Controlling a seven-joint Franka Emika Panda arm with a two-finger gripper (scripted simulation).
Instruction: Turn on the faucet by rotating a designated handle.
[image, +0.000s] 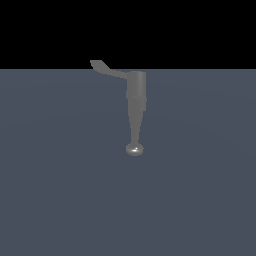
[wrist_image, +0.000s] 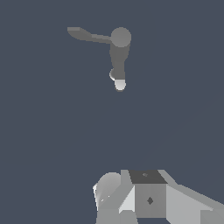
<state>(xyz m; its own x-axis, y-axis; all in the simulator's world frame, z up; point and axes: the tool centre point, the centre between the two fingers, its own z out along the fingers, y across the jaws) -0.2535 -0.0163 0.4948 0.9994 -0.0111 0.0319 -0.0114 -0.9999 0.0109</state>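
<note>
The pincer (wrist_image: 153, 199) is cut off by the wrist view's edge; its jaws' spacing is unreadable.

Grey faucet (image: 136, 100) upright; handle (image: 107, 70) juts sideways (ext. left).

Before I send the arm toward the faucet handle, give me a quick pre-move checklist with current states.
1. Dull grey metallic faucet in view: ok.
2. Thin grey curved lever handle visible, jutting to the exterior view's left: ok.
3. Nothing on or beside the handle: ok.
4. White robot gripper clear of the faucet, with floor between them in the wrist view: ok.
5. Gripper open or shut: cannot tell, fingertips out of frame.
6. Handle contact: not ok, none yet.
</note>
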